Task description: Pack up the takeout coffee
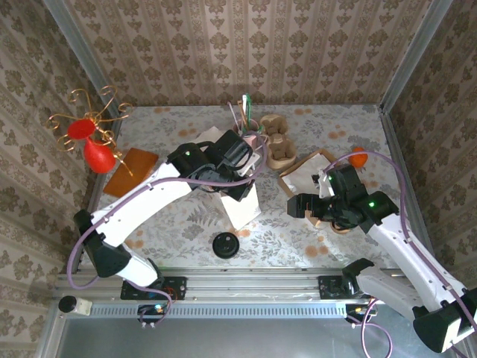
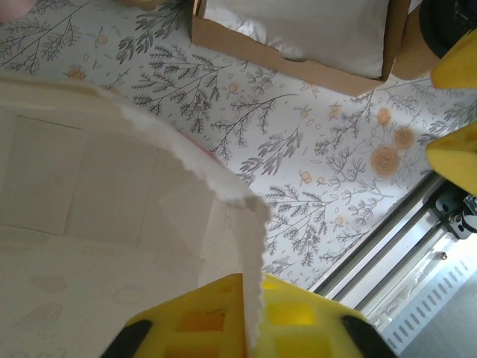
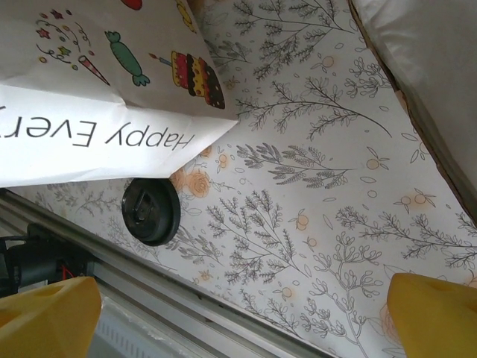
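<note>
The left jaws are pinching the rim of the white paper bag [image 1: 244, 209] standing mid-tabletop [image 1: 291, 242], while the right jaws are hanging spread wide and empty nearby. The takeout coffee is still standing outside, not yet packed, and the bag's open mouth is showing no coffee inside.

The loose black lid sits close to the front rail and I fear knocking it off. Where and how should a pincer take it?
Grip the black lid across its round outer rim, coming straight down from above. It lies flat on the table, so its sides are too low to approach level. The open right pincer likely spans it.
</note>
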Motion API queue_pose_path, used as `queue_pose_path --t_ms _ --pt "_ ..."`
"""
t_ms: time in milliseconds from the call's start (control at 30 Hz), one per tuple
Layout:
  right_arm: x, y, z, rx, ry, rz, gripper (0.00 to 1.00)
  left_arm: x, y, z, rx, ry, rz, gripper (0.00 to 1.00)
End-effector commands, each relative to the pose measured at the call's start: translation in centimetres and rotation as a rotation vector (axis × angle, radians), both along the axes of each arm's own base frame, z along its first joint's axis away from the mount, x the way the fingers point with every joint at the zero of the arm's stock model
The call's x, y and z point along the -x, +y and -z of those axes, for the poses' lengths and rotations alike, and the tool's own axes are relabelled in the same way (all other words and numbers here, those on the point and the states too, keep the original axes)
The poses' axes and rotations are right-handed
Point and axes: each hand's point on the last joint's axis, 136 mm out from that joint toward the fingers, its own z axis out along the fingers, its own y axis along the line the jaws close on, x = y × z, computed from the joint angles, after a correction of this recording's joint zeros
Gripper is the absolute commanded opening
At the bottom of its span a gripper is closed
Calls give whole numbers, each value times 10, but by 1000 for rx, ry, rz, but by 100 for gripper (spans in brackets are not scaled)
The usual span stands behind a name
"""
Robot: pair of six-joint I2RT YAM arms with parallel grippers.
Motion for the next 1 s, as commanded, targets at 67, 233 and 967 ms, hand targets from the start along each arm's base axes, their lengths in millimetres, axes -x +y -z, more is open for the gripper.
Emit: queue_pose_path --t_ms 67,233,967 --pt "2 5 -1 -30 5 -9 100 5 -2 -12 51 -10 -16 34" --pt "1 10 -1 -37 7 -21 100 9 4 -26 83 -26 -27 59" --pt "-3 34 -23 -47 -75 -59 96 -36 163 -97 288 -225 -501 98"
